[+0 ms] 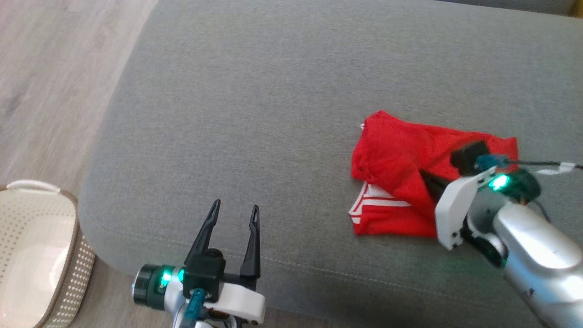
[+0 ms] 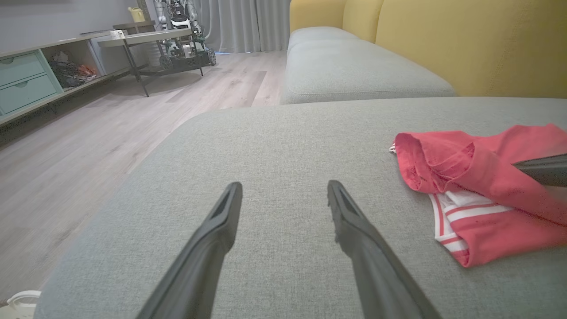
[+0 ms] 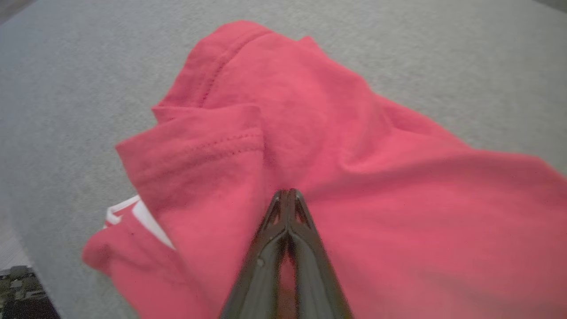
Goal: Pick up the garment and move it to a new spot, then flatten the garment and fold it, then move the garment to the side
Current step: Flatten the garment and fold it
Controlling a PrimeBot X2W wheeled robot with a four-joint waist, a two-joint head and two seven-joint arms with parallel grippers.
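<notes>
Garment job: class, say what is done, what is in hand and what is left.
Done: moving, flattening, most of the folding; the garment lies mostly folded on the cushion. In hand: the right gripper is shut on it. To do: finishing and straightening the fold, setting aside.

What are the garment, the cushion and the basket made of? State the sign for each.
The garment: soft red knit, likely cotton jersey, matte; it creases and shows stitched hems, with white stripes. The cushion: grey woven upholstery, matte, with fine visible grain. The basket: beige wall with a dotted pattern, perhaps fabric or plastic; too unclear to say.
</notes>
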